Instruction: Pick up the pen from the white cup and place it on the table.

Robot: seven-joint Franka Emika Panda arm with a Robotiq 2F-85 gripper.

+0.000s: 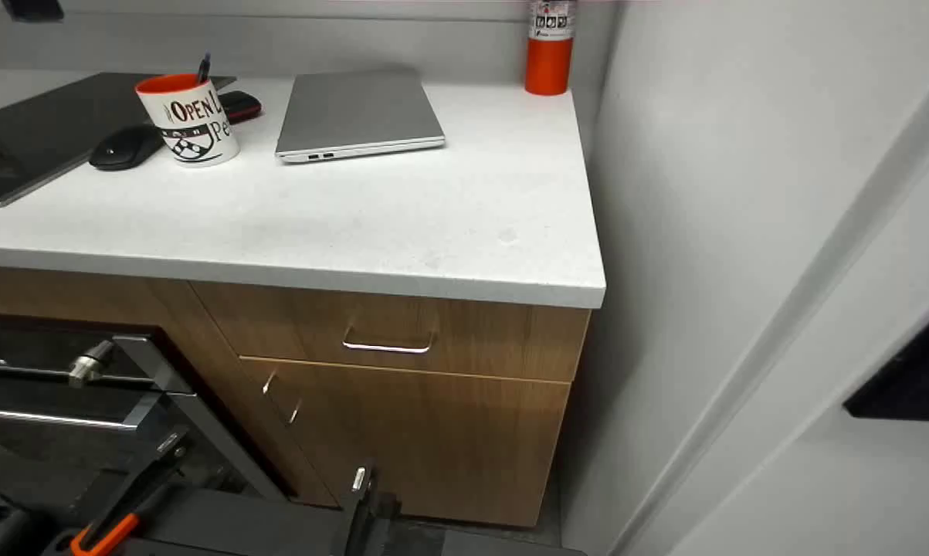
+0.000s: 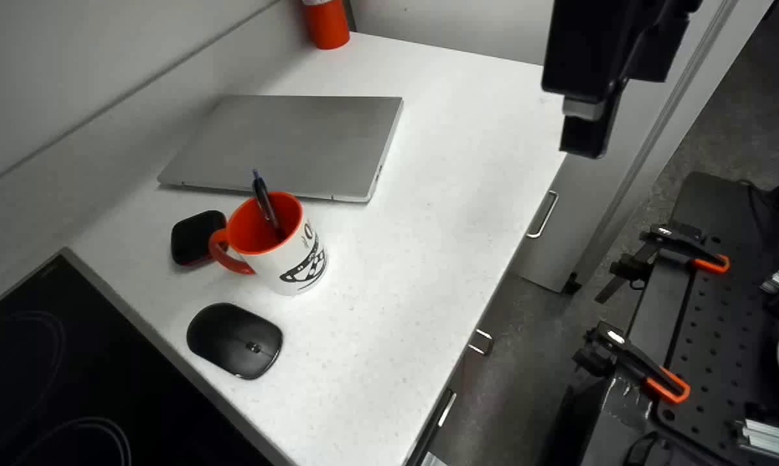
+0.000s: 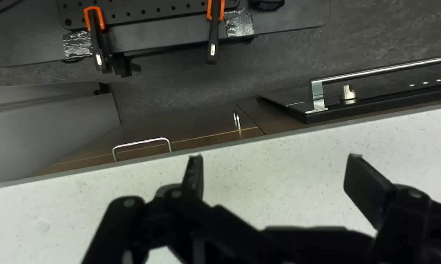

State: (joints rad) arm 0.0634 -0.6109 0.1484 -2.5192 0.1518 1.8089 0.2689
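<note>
The dark pen [image 1: 203, 69] [image 2: 265, 202] stands tilted inside the white cup [image 1: 194, 127] [image 2: 306, 262], its upper end above the red rim. The cup stands upright on the white table [image 1: 402, 216] [image 2: 389, 291], its red handle showing in an exterior view [image 2: 228, 254]. My gripper [image 3: 275, 156] is open, its two black fingers wide apart with nothing between them. It hangs above the table [image 3: 264, 190], pointing down. In an exterior view the gripper [image 2: 583, 129] appears at the upper right, apart from the cup. The wrist view shows neither cup nor pen.
A black mouse [image 1: 127, 147] [image 2: 235, 341] and a small black object [image 1: 240, 106] [image 2: 197, 237] lie close to the cup. A closed grey laptop [image 1: 360, 112] [image 2: 298, 139] lies beside it. A red cylinder [image 1: 548, 66] [image 2: 327, 24] stands at the back. A black cooktop [image 2: 72, 375] borders the table.
</note>
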